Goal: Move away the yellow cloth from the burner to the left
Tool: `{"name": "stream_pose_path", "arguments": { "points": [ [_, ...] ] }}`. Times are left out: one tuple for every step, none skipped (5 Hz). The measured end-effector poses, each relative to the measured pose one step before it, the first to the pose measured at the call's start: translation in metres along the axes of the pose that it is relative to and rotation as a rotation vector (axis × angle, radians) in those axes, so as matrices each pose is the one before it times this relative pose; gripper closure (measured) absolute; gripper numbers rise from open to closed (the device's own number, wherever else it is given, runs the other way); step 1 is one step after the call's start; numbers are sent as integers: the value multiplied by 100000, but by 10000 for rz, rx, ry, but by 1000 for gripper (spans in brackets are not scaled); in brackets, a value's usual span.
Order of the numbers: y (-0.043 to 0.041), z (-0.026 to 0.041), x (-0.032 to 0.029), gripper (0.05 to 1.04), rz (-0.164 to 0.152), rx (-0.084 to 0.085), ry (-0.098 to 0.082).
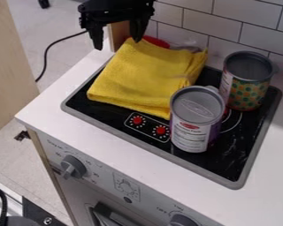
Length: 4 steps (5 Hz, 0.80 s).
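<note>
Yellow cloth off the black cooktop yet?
No, the yellow cloth lies folded on the black cooktop, beside the nearer can.

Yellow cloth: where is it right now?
In the camera view, the yellow cloth lies folded on the left of the black stovetop, beside the front can, near the pincer.

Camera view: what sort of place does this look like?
Probably a toy kitchen: a small black stove top is set in a white counter, with a grey knob on the front panel below and a white tiled wall behind.
</note>
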State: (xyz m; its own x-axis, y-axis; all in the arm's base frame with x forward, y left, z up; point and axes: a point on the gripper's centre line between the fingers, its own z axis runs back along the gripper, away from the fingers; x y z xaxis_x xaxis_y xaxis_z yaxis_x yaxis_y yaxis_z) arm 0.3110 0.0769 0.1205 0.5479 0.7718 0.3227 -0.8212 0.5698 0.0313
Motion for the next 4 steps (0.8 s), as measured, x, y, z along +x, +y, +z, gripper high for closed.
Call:
{"name": "stream_pose_path", "arguments": {
  "points": [
    [108, -633, -478, 85, -147, 172, 211],
    [-211, 44, -764, 85, -2560, -36, 344],
    [47, 260, -830, 85, -2456, -892, -236],
    [279, 724, -1137, 85, -2199, -1163, -447]
  ]
}}
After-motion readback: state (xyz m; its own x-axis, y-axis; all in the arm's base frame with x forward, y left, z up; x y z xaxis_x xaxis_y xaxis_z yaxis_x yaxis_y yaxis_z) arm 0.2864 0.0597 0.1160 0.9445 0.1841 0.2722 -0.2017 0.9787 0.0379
